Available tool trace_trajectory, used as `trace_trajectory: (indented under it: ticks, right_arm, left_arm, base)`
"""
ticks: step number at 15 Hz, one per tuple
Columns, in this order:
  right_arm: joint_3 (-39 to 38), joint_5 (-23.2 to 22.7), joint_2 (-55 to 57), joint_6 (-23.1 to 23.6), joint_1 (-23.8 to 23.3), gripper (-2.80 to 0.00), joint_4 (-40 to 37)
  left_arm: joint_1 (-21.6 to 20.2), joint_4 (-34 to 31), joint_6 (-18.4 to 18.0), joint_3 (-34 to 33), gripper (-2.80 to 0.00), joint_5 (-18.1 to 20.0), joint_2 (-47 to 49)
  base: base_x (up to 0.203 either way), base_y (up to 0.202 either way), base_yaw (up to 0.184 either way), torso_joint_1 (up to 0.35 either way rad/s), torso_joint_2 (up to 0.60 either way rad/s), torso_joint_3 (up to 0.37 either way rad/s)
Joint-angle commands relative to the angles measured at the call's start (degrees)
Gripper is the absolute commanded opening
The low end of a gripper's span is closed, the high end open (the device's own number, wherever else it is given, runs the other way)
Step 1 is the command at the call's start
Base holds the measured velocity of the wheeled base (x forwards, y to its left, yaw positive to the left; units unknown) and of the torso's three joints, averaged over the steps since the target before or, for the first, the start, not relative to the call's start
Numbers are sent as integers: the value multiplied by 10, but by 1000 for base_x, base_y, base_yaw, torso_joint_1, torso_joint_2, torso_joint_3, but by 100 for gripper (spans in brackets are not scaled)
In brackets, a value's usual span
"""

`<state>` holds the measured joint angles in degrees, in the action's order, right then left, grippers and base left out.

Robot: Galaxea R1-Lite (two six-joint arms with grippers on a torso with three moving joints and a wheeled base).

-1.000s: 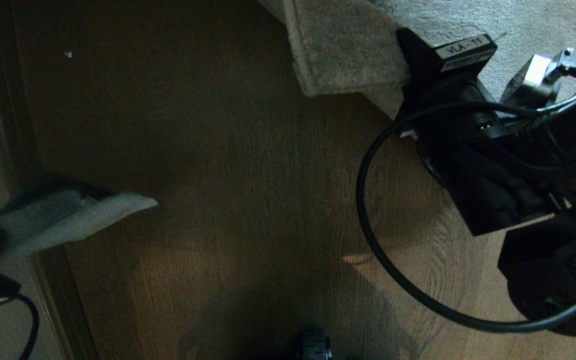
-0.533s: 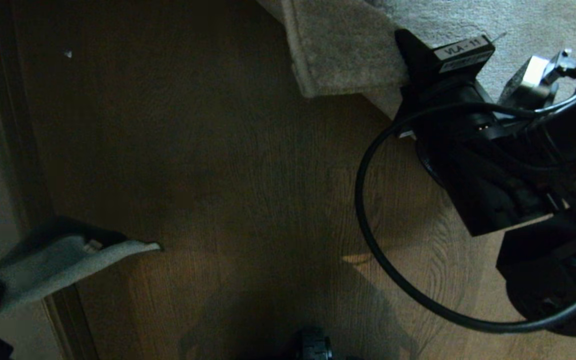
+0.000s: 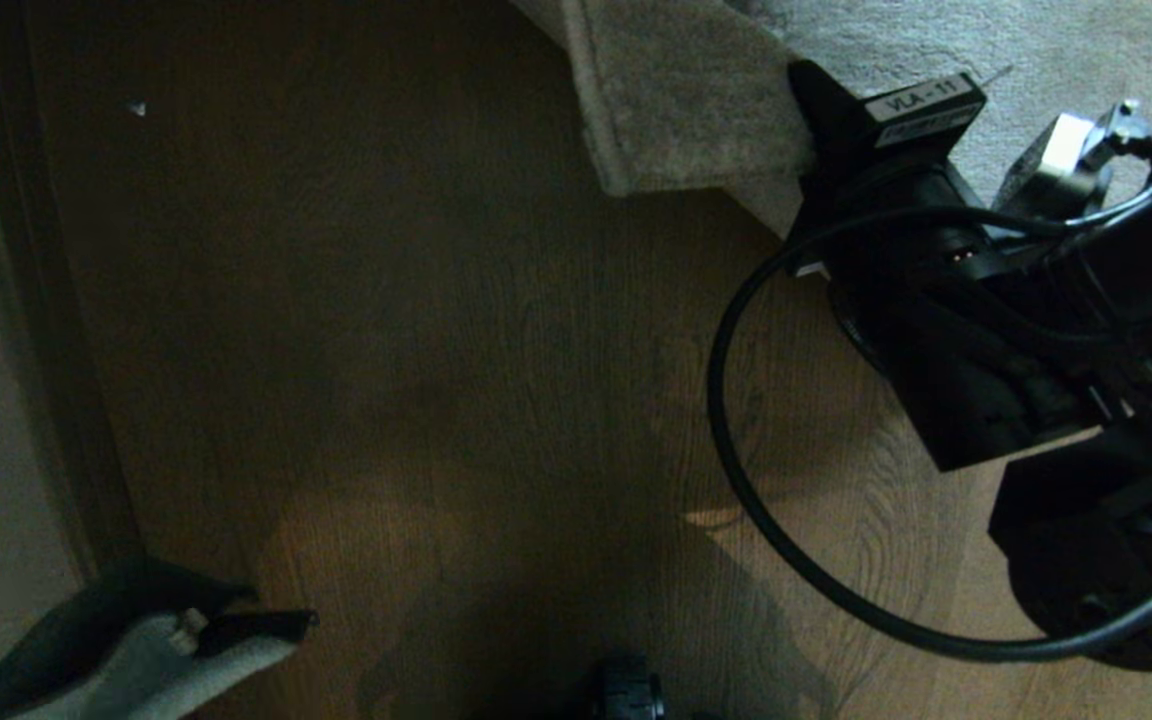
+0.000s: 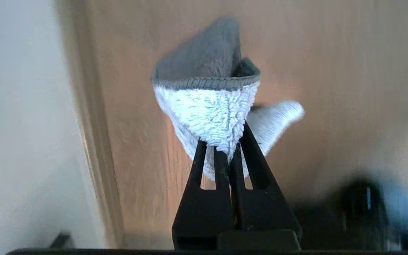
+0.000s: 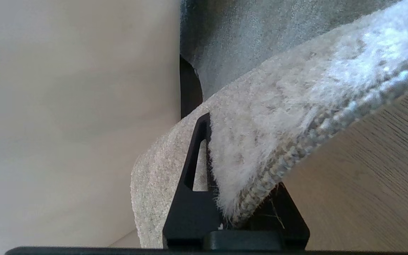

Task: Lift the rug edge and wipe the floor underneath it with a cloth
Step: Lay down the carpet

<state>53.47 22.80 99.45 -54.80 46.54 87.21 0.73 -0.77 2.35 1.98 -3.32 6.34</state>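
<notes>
— Left gripper (image 4: 229, 150), what state?
— Clamped tight on the cloth (image 4: 211, 102), jaws together with a pinch of pale fluffy pile between them; grey hemmed side folded over behind, one loose corner flopping free

— And where in the scene?
— Low at the near-left corner of the head view, cloth (image 3: 151, 660) hanging just over the floor (image 3: 456, 380) beside a dark strip along a pale wall; touching the planks or not, cannot tell

— Right gripper (image 5: 225, 198)?
— Closed on the rug edge (image 5: 260, 166), one finger on the plush top, the other under the woven backing; corner held up off the wood, curling away from the planks

— Which way from the cloth to the work area?
— Far and to the right: rug edge (image 3: 681, 130) at the top middle of the head view, well apart from the cloth, a wide stretch of bare brown plank between. Border runs roughly away from the robot, then turns square toward the right arm

— Nearer arm?
— Right, already on the rug; left must cross the open floor, by the look of it

— Look of the rug itself?
— Light grey-beige, short dense pile, slightly streaked, stiff enough to hold an arch where lifted

— Floor beneath the lifted corner?
— Wavy wood grain, smooth, in shadow; clean or dusty, impossible to judge
</notes>
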Motion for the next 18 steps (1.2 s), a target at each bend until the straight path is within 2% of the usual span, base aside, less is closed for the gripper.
trace_trajectory:
  ticks: [1,16,18]
  right_arm:
    - [1,1,1,-2,0,-280,27]
    - [-2,2,11,0,1,-280,27]
    - [-4,3,13,0,16,-280,27]
  left_arm:
    - [-6,-52,-10,6,-280,27,-63]
    - [-6,-48,-13,5,-280,28,-63]
    - [-6,-48,-12,4,-280,28,-63]
  base:
    - [0,0,0,0,0,0]
    - [0,0,0,0,0,0]
    - [0,0,0,0,0,0]
